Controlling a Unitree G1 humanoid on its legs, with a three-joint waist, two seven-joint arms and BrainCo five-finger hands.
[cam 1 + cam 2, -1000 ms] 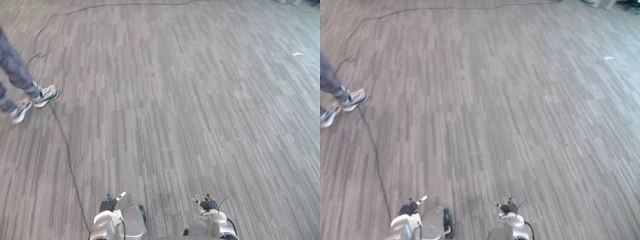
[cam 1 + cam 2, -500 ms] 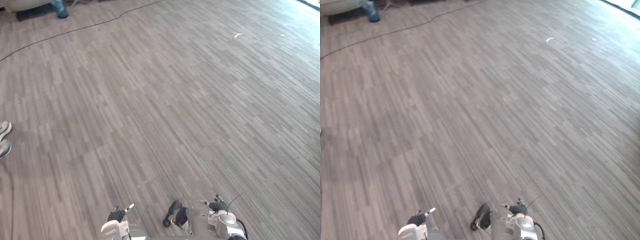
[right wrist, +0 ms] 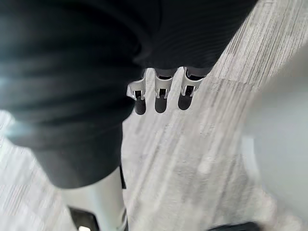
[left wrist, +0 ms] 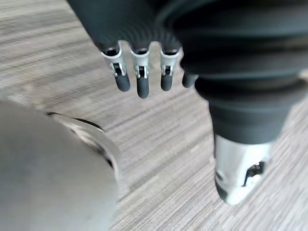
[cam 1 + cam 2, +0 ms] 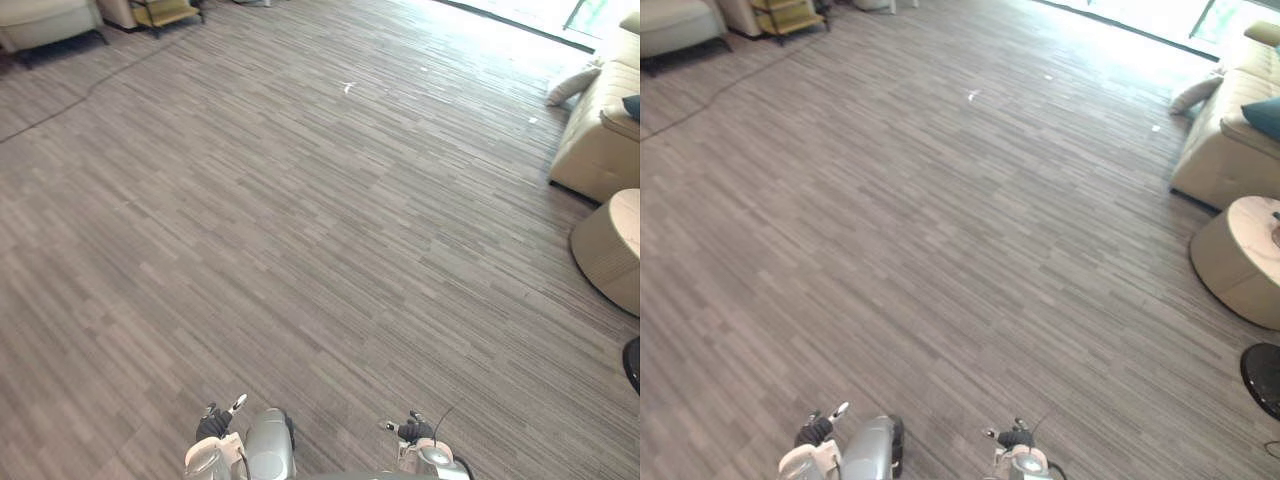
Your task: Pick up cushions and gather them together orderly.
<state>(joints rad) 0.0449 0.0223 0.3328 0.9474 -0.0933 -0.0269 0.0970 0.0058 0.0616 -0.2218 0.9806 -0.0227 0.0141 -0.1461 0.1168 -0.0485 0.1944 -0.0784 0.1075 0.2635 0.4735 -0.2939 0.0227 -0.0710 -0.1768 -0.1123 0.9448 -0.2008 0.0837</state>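
Observation:
A beige cushion [image 5: 572,84] lies on the floor at the far right, leaning against the end of a cream sofa [image 5: 597,140]. A teal cushion [image 5: 1254,116] rests on that sofa's seat. My left hand [image 4: 139,83] hangs low over the wood-grain floor with straight fingers and holds nothing. My right hand [image 3: 160,100] hangs the same way, also empty. Both hands are at the bottom edge of the eye views, left hand [image 5: 215,422] and right hand [image 5: 412,431], far from the cushions.
A round cream ottoman [image 5: 612,250] stands at the right, with a black round base [image 5: 1262,376] nearer me. Another sofa [image 5: 45,20] and a small yellow-green table [image 5: 165,10] stand at the far left. A thin cable [image 5: 75,97] crosses the floor there.
The camera has swung round: the person's shoes have left the picture at the left, and the sofa, cushions and ottoman have come in at the right. Both hands hang as before.

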